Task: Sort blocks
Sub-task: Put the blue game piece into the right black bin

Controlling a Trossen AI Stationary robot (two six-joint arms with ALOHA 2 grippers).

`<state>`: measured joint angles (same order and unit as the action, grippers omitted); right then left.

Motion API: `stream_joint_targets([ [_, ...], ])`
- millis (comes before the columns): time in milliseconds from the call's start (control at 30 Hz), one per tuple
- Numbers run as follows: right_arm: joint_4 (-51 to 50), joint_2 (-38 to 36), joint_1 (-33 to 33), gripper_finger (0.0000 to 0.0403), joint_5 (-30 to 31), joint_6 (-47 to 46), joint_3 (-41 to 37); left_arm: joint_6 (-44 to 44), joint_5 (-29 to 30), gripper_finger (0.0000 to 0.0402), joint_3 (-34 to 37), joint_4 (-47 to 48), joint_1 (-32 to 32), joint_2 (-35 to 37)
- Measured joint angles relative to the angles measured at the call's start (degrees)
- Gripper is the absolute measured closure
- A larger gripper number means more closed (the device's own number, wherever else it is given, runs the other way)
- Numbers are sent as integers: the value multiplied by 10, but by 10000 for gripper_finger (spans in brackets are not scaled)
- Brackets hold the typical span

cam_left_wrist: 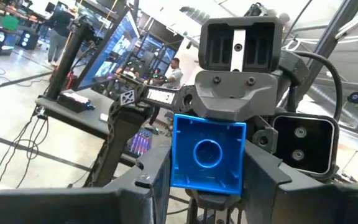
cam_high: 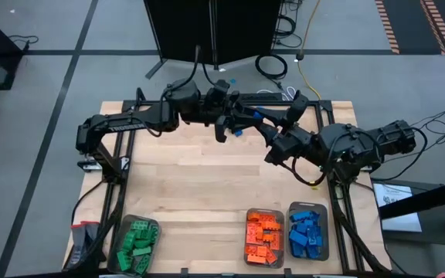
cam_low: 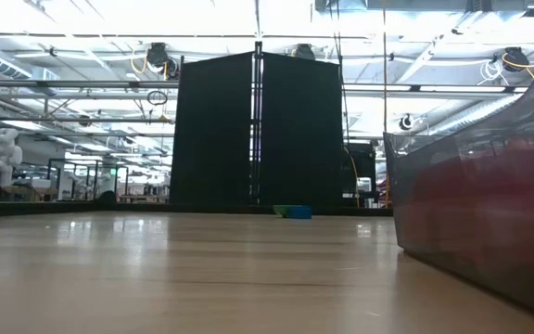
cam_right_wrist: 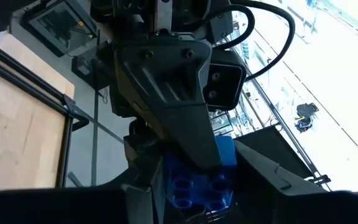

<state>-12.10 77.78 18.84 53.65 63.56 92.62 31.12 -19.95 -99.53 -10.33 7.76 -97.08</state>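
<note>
Meeting above the far edge of the desk (cam_high: 207, 185), both arms share one blue block (cam_left_wrist: 207, 152): the left end effector (cam_high: 230, 127) grips it between its fingers, and the right end effector (cam_high: 255, 122) has its fingers around it too.

Blue block (cam_left_wrist: 206, 152) — held between both claws above the table's far edge; other blocks (cam_high: 264, 236) lie sorted by colour.
</note>
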Motion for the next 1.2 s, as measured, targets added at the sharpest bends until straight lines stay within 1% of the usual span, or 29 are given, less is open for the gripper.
stream_joint_targets([
  [133,-1,0,0,279,7,-6,0,-12,0,262,0,2,4,0],
  [233,-2,0,8,279,26,-7,0,-39,-20,244,0,4,13,0],
  [467,2,-24,54,279,115,0,1,-47,-71,171,0,3,27,1],
  [533,-1,-25,69,279,138,-2,1,-47,-73,155,0,7,31,1],
  [600,-28,-28,88,279,180,-26,0,-47,-75,145,0,10,38,1],
  [633,-61,-32,99,279,205,-57,0,-51,-75,142,0,18,44,1],
  [667,-104,-38,112,279,227,-103,0,-59,-75,140,0,34,51,1],
  [700,-158,-44,127,279,241,-169,1,-70,-75,140,0,57,60,1],
  [733,-223,-49,142,279,242,-255,1,-82,-75,139,0,85,68,1],
  [767,-287,-54,157,279,227,-354,1,-93,-74,139,0,116,77,1],
  [833,-422,-57,179,279,167,-574,1,-119,-63,139,0,183,92,0],
  [933,-613,-57,196,279,81,-903,0,-173,-26,139,-1,268,108,-15],
  [1000,-715,-54,203,279,14,-1073,-5,-201,-14,139,0,312,117,-34],
  [1033,-749,-51,208,279,-23,-1136,-12,-213,-11,139,1,319,121,-44],
  [1100,-779,-44,224,279,-109,-1225,-42,-236,-9,139,1,339,124,-63],
  [1133,-774,-42,233,279,-148,-1253,-61,-249,-10,139,0,344,124,-76],
  [1200,-740,-42,251,279,-202,-1293,-105,-277,-15,139,0,363,123,-103],
])
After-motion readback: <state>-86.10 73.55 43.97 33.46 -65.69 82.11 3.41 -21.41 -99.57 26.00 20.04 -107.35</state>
